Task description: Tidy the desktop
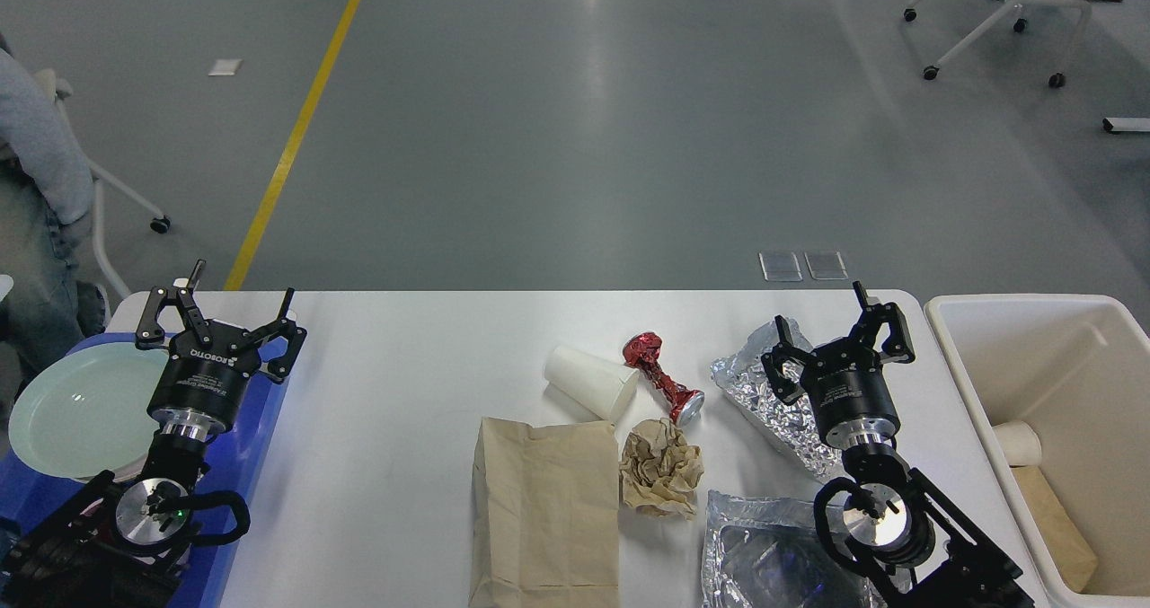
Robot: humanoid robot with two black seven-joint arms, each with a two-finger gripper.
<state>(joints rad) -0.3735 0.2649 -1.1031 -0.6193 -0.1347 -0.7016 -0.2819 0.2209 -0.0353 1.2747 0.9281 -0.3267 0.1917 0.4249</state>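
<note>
Two grippers hang over the desk (pixel 404 464), the wide white top that fills the lower half of the view and is cut off by the bottom edge. The left gripper (pixel 235 301) sits above the desk's far left corner with its jaws spread wide and nothing between them, over the blue tray (pixel 260 446) that lies along the left edge. The right gripper (pixel 831 321) is near the far right corner, its jaws also parted and holding nothing; whether its near fingertip touches the crumpled foil sheet (pixel 750 388) beneath it is hard to tell. One pale green plate (pixel 72 410) rests on the tray, partly covered by the left arm. Toward the middle of the desk lie one white paper cup (pixel 588 381) on its side, one twisted red foil wrapper (pixel 663 376) just beside it, one brown paper ball (pixel 660 469), and one flat brown paper bag (pixel 544 518) cut off at the near edge. A second foil piece (pixel 764 554), flatter and shiny, lies at the near right, partly hidden by the right arm. Off the right edge stands one cream bin (pixel 966 383), holding a second cup (pixel 1020 444) and some brown paper (pixel 1056 523).
</note>
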